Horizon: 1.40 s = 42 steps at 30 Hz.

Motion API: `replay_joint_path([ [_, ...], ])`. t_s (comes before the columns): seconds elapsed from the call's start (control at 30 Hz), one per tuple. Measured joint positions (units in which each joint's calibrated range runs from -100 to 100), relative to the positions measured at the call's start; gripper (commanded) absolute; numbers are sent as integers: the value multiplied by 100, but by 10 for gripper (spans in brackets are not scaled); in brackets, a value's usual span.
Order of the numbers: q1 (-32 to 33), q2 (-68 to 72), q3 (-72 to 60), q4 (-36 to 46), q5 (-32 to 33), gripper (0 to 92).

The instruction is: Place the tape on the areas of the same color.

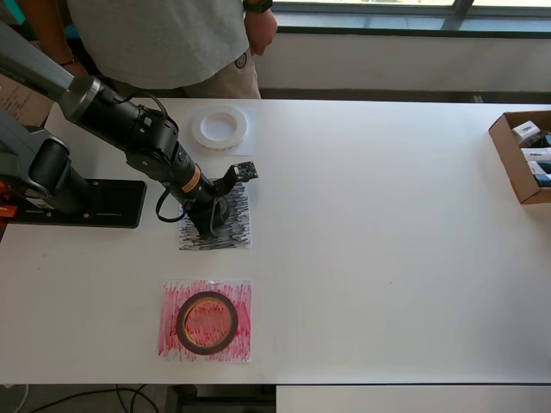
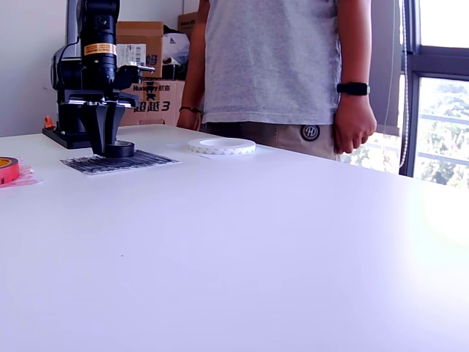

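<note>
Currently the gripper [image 2: 110, 143], fingers closed on the black roll's rim on the black patch [image 1: 237, 225], could drag it toward 12 o'clock when lifting.

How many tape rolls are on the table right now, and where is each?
3. The red roll lies on the red patch. The white ring lies on bare table near the person. The small black roll sits on the black patch at the claw, mostly hidden from overhead.

The exterior view's left edge cuts off the red-sided tape roll [image 2: 7, 169], while overhead the black arm hides most of the small black tape roll [image 1: 219, 209].
</note>
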<state>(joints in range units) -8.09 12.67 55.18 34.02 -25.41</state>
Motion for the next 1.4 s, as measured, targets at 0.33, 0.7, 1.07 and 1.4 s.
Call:
replay_joint_path([
  [0.33, 0, 82, 0, 0, 0, 225],
  [0.7, 0, 70, 0, 0, 0, 483],
  [1.07, 0, -568, -111, 124, 9, 483],
  [1.4, 311, -2482, -217, 1457, 9, 482],
])
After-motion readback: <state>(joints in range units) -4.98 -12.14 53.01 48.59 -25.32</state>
